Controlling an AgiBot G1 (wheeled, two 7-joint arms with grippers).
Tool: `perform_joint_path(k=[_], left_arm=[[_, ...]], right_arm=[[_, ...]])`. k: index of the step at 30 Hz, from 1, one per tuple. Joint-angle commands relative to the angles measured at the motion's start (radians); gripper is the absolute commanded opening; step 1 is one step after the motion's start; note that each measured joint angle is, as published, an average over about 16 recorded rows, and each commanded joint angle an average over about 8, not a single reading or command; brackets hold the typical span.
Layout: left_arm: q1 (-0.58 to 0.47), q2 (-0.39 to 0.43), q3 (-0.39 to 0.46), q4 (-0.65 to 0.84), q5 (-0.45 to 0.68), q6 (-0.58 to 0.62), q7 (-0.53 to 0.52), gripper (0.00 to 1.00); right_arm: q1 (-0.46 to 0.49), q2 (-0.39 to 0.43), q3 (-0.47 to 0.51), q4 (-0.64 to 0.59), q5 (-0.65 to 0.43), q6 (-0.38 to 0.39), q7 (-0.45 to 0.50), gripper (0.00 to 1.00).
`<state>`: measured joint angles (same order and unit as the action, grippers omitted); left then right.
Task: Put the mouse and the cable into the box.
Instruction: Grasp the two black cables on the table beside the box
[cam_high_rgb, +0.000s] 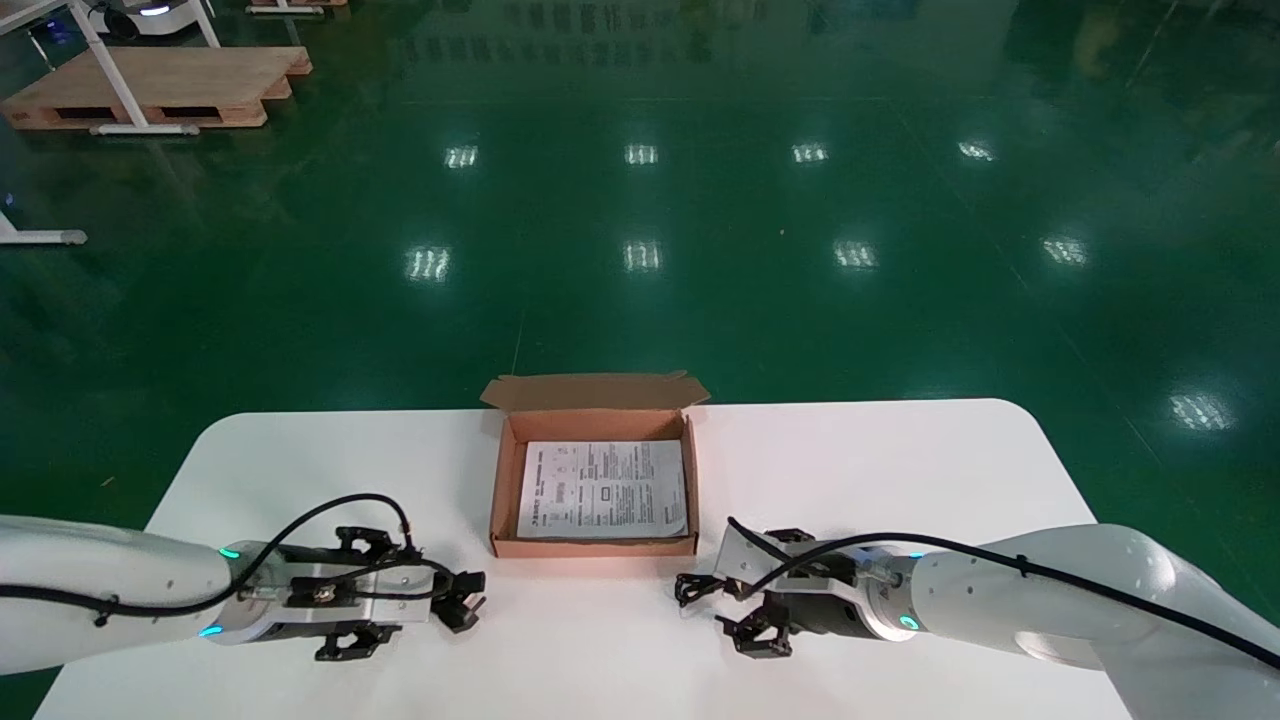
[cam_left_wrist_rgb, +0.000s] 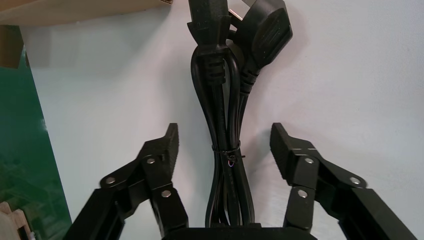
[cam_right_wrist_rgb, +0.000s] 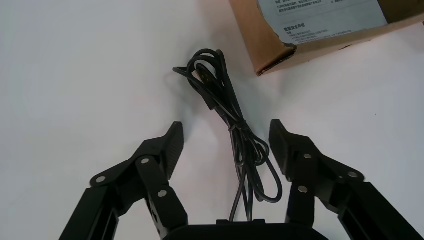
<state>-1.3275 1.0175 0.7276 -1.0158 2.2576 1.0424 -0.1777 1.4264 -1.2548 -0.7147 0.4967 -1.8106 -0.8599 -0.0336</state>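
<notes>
A thick black power cable (cam_left_wrist_rgb: 227, 125), folded into a bundle and cinched with a thin tie at its middle, lies on the white tabletop (cam_high_rgb: 900, 470) near the front edge, off the box's front left corner. Its two plugs sit at the end nearest the box. The left gripper (cam_high_rgb: 462, 598) hangs low over it, jaws spread wide, one finger (cam_left_wrist_rgb: 167, 150) on each side of the bundle and neither touching it, as far as the left wrist view shows.

On the other side, a thin cable (cam_right_wrist_rgb: 235, 125), also black and knotted loosely round its middle, rests on the tabletop just off the box's front right corner, its loops fanning out at both ends. The right gripper (cam_high_rgb: 725, 612) hovers over it in the same way, jaws released and straddling the cable with bare table showing between each finger and the wire. Neither gripper grips anything.

The box (cam_high_rgb: 594, 545) is a shallow brown cardboard carton standing at the middle of the tabletop's far edge, its lid flap folded back over that edge. A printed sheet (cam_high_rgb: 603, 488) lies flat inside and covers most of the bottom.

Both arms reach in from the front corners of the table. Beyond the far edge stretches a glossy green floor (cam_high_rgb: 760, 200), with a wooden pallet (cam_high_rgb: 160, 85) far off to the left.
</notes>
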Motion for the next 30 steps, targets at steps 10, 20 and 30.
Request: perform_joint_path(k=[10, 20, 30], left_arm=[[0.0, 0.0, 0.0, 0.0, 0.0, 0.0, 0.0, 0.0], [0.0, 0.0, 0.0, 0.0, 0.0, -0.001, 0.0, 0.0], [0.0, 0.0, 0.0, 0.0, 0.0, -0.001, 0.0, 0.0]], right_arm=[[-0.001, 0.001, 0.0, 0.002, 0.0, 0.0, 0.001, 0.0], [-0.001, 0.001, 0.0, 0.003, -0.001, -0.001, 0.001, 0.0], [-0.001, 0.002, 0.0, 0.003, -0.001, -0.001, 0.001, 0.0]])
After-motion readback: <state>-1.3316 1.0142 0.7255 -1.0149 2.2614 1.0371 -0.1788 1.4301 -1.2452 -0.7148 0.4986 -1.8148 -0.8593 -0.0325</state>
